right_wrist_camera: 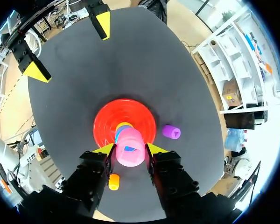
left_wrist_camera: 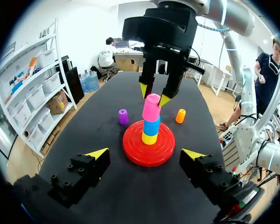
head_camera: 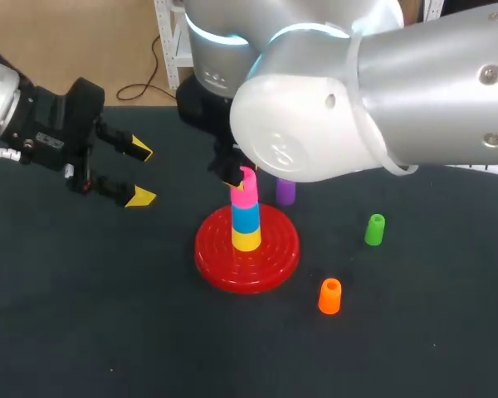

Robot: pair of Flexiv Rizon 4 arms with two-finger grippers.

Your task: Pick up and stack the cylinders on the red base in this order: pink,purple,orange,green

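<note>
Since the orange cylinder at near right, the green cylinder farther right and the purple cylinder just beyond the red base all lie loose, the pink step seems in hand. The right gripper clamps the pink cylinder, tilted atop a blue-on-yellow stack. Next it likely must straighten it, release, then fetch purple. The left gripper hangs open, well left.

Obstacles: red base mid-table bearing 3 stacked cylinders, the top pink cylinder clamped by the right gripper under the overhanging right arm; purple cylinder just behind; green cylinder and orange cylinder rightward, well apart; passage: between base and the spread-fingered left gripper.
</note>
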